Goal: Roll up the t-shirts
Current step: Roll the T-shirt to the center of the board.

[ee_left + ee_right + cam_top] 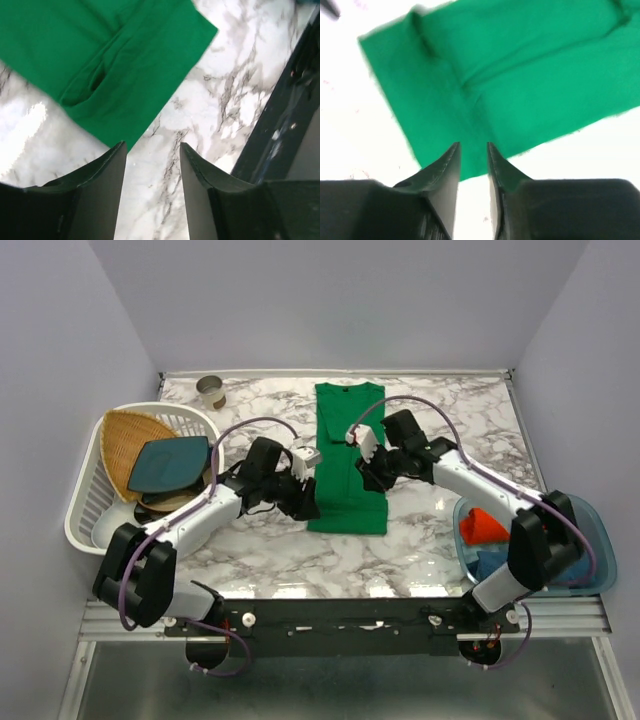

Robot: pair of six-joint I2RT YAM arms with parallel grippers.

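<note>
The t-shirt (348, 465) is plain bright green, the table (450, 410) white marble veined grey. There is an orange-red shirt (482, 527), a blue shirt (491, 565) and a dark teal plate (168, 462).

Lab test enclosure: blank grey walls (330, 300), marble tabletop (300, 560)

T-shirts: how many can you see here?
3. A green one lies folded flat mid-table; an orange-red bundle and a blue bundle sit in the blue tub at right. The right arm covers part of that tub, so more may be hidden.
</note>
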